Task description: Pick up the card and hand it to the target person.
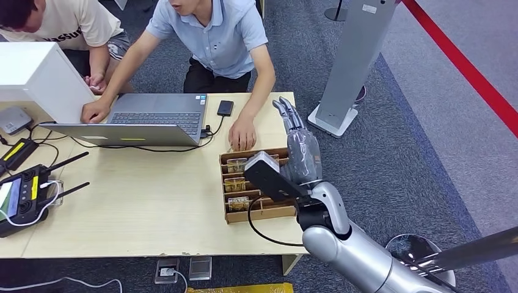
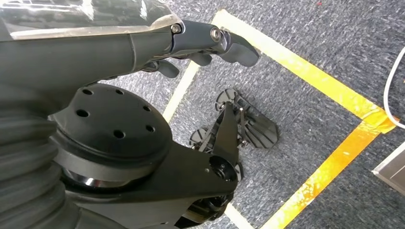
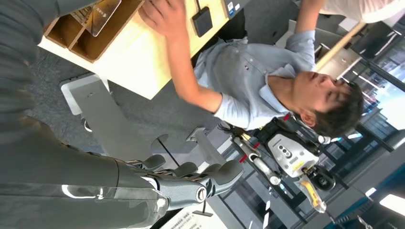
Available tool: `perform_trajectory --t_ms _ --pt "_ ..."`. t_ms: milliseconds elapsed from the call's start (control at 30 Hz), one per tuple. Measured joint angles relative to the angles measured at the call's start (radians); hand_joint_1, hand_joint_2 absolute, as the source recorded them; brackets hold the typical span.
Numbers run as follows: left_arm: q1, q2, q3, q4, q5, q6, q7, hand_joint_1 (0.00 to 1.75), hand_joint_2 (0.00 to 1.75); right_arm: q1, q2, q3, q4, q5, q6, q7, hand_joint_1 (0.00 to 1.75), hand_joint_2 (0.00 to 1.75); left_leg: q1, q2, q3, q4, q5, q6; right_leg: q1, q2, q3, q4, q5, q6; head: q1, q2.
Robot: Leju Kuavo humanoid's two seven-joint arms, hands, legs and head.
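Two people lean over the counter point(image 1: 146, 207): one in a light blue shirt point(image 1: 214, 33), one in a cream T-shirt point(image 1: 67, 21). One open laptop point(image 1: 143, 119) sits on it, with one small black box just beside the laptop. One wooden card box point(image 1: 269, 212) stands near the counter's right edge; three cards point(image 1: 235, 183) show in its slots, and whether more lie behind the arm cannot be told. One black remote controller point(image 1: 24, 195) with two antennas lies at the left end, and one black-and-yellow device point(image 1: 18, 152) is near it. One white box point(image 1: 40, 76) stands at the far left. One robot hand point(image 1: 292, 122) reaches over the card box, and the other hand point(image 2: 210, 45) hangs over the floor. One grey kiosk stand point(image 1: 351, 67) rises beside the counter.
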Motion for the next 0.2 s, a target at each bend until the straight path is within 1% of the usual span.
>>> perform_trajectory --t_ms 200 --pt "0.0 -0.003 0.001 0.006 0.0 0.0 -0.016 0.0 1.75 0.052 -0.075 -0.024 -0.174 -0.091 0.007 0.025 0.0 1.75 0.0 0.0 0.0 0.0 0.0 0.0 0.0 0.0 0.0 0.0 0.0 0.0 0.001 0.0"
